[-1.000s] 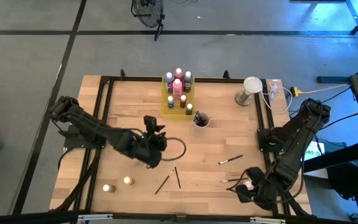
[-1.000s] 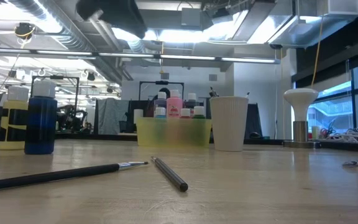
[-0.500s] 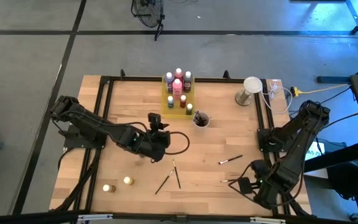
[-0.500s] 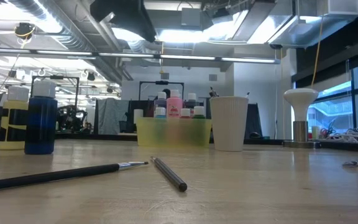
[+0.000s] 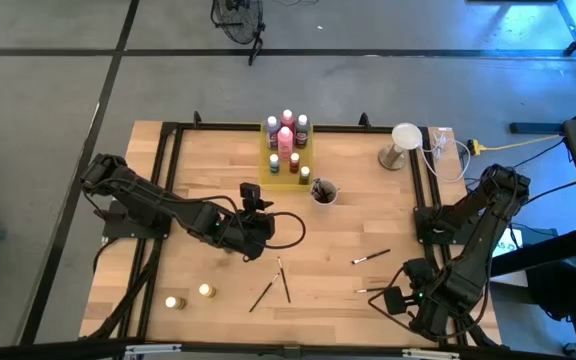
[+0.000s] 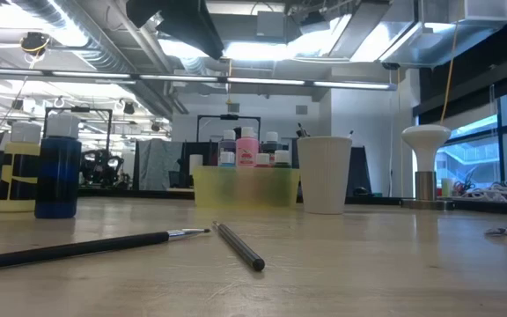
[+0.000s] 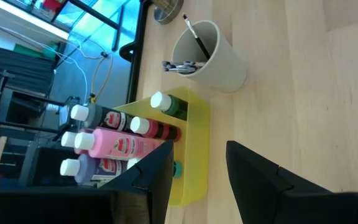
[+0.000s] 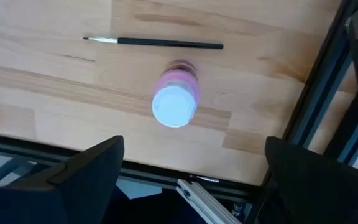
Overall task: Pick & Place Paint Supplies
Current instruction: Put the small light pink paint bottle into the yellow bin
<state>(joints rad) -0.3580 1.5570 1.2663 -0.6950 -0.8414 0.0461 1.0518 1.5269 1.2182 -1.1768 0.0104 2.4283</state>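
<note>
The pink bottle [image 8: 174, 99] with the white cap stands on the table near the front edge on the right side, just beside a thin brush [image 8: 160, 43]. The right pincer [image 8: 194, 142] hangs over it with its fingers spread wide, and it holds nothing. It has moved a little away from the front edge, and the bottle is not picked up yet. The left pincer [image 5: 255, 212] has moved too. It has only shifted slightly to the side. Its fingers are partly open and nothing shows between them. It points at the tray and at the round cup [image 5: 323, 192] beside it. Many bottles [image 5: 286, 138] already stand in the tray, and some brushes are in the cup. Two small bottles [image 5: 205, 290] wait near the front on the left side. Two brushes [image 5: 278, 282] lie in the middle of the table, and two more [image 5: 371, 257] lie toward the right. So I think the job is partly done, with both pincers empty and several things left to put away.
</note>
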